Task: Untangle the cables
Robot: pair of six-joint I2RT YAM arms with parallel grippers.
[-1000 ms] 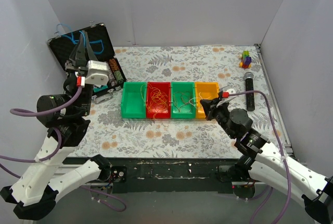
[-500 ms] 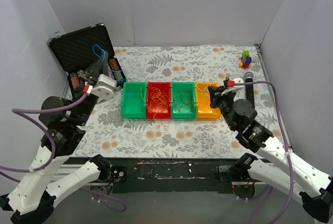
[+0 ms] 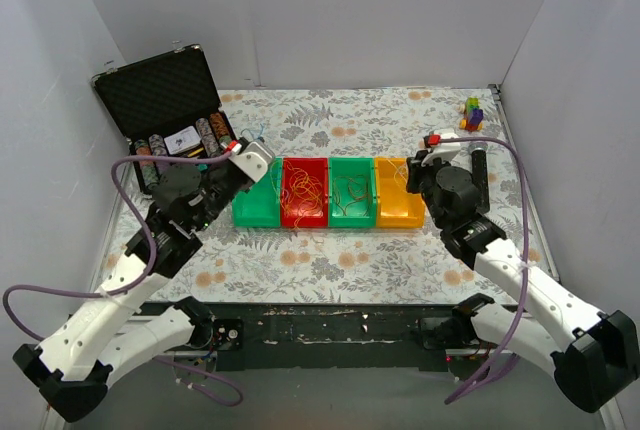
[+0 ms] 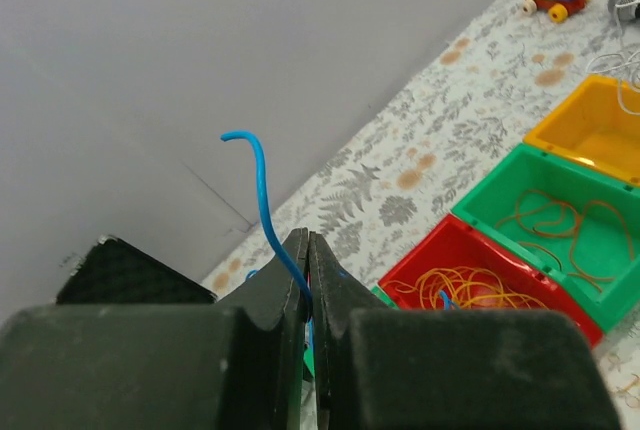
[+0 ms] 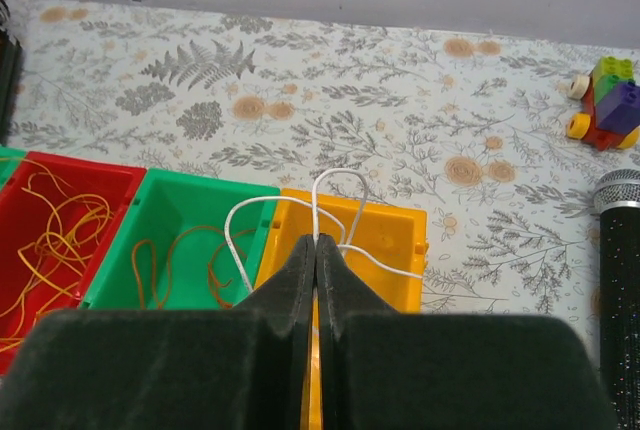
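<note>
Four bins stand in a row: left green bin (image 3: 243, 212), red bin (image 3: 290, 218), second green bin (image 3: 352, 219), yellow bin (image 3: 398, 218). Thin orange cables (image 3: 305, 190) lie in the red bin (image 4: 420, 250). A few lie in the second green bin (image 5: 190, 210). My left gripper (image 3: 256, 146) (image 4: 307, 240) is shut on a blue cable (image 4: 262, 185), held above the left green bin's far end. My right gripper (image 3: 413, 170) (image 5: 316, 242) is shut on a white cable (image 5: 335, 178), held over the yellow bin (image 5: 390, 230).
An open black case (image 3: 160, 100) with poker chips stands at the back left. A black microphone (image 3: 480, 168) lies right of the bins, and a toy block car (image 3: 471, 113) sits at the back right. Grey walls close three sides.
My left arm swung right from the black case to the left green bin, carrying the blue cable. My right arm moved away from me, to beside the yellow bin.
</note>
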